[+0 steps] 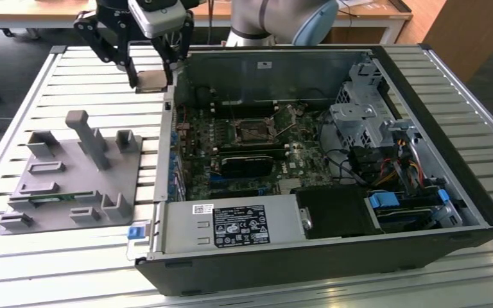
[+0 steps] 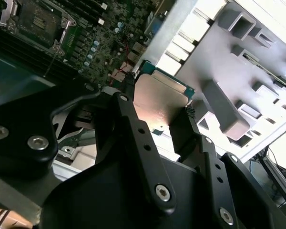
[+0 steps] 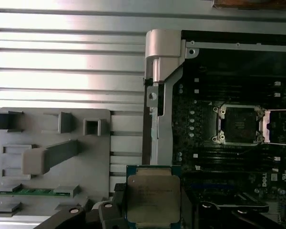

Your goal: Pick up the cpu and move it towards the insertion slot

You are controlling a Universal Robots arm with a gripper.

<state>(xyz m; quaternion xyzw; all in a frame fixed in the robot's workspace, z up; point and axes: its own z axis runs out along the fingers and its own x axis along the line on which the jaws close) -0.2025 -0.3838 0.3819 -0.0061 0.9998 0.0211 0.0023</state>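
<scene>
The cpu, a thin square chip with a silvery top and green rim, hangs clear of the slatted table, with my gripper shut on its two sides. It is just outside the open computer case's wall on the exterior view's left. Both wrist views show the cpu between black fingers. The insertion slot, a metal-framed square socket with a dark centre, lies uncovered on the motherboard inside the case, apart from the chip.
A grey fixture plate with upright posts lies on the table left of the case in the exterior view, with a green memory stick in it. The case wall stands between gripper and motherboard. A black block sits near the socket.
</scene>
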